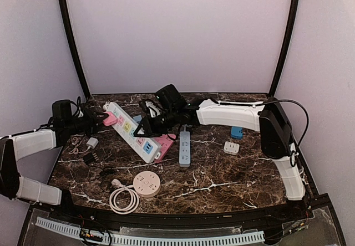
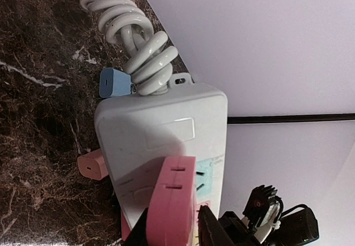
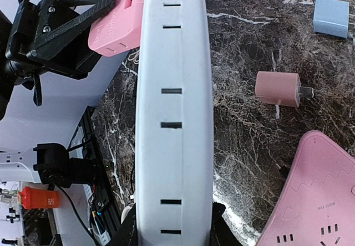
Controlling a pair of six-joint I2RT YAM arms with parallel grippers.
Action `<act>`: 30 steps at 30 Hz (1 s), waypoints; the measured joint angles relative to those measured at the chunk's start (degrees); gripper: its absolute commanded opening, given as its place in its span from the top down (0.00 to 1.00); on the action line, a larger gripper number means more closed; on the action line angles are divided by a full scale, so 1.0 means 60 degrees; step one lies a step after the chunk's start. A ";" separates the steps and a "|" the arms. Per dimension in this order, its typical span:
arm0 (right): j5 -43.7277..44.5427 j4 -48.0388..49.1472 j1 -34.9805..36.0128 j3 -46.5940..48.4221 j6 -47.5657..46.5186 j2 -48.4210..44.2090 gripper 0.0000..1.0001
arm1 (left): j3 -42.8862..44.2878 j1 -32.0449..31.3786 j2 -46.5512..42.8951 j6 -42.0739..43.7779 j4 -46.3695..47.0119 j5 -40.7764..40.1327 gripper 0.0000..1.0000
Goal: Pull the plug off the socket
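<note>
A pink plug [image 1: 109, 118] is just beside the far-left end of the white socket strip [image 1: 132, 131], which is held diagonally above the marble table. My left gripper [image 2: 175, 230] is shut on the pink plug [image 2: 173, 199], one black finger against each of its sides. The plug is out of the strip [image 2: 166, 121]. My right gripper [image 3: 173, 229] is shut across the width of the socket strip [image 3: 175, 118] near its middle, holding it. From that wrist view the pink plug [image 3: 119, 21] shows at the strip's far end, inside the left gripper's fingers [image 3: 55, 24].
Beside the strip lie a pink power strip [image 1: 165, 143] and a blue-grey one [image 1: 184, 148]. Nearer the front is a round pink hub [image 1: 147, 183] with a coiled white cable [image 1: 123, 200]. Small adapters are scattered about: white [image 1: 231, 147], blue [image 1: 237, 132], pink [image 3: 277, 88].
</note>
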 measured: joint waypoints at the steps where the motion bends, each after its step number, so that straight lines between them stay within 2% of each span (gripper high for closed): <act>1: 0.0175 -0.0157 0.0066 0.0087 -0.0149 -0.0018 1.00 | 0.0015 0.0000 0.0051 0.0004 -0.0084 0.0004 0.74; 8: 0.1239 -0.0867 0.0342 0.0382 -0.0914 -0.0047 1.00 | 0.0066 0.0000 0.0270 0.0036 -0.0189 0.0062 0.79; 14: 0.2087 -0.1388 0.0546 0.0597 -0.1435 -0.0047 1.00 | 0.0080 -0.0004 0.0288 0.0022 -0.0204 0.0138 0.99; 21: 0.3166 -0.1537 0.0750 0.0623 -0.1836 -0.0051 1.00 | 0.0084 -0.0004 0.0284 0.0033 -0.0372 0.0091 1.00; 30: 0.2619 -0.1545 0.0612 0.0652 -0.1632 -0.0047 1.00 | 0.0109 -0.0015 -0.0106 0.0186 -0.0973 -0.0131 1.00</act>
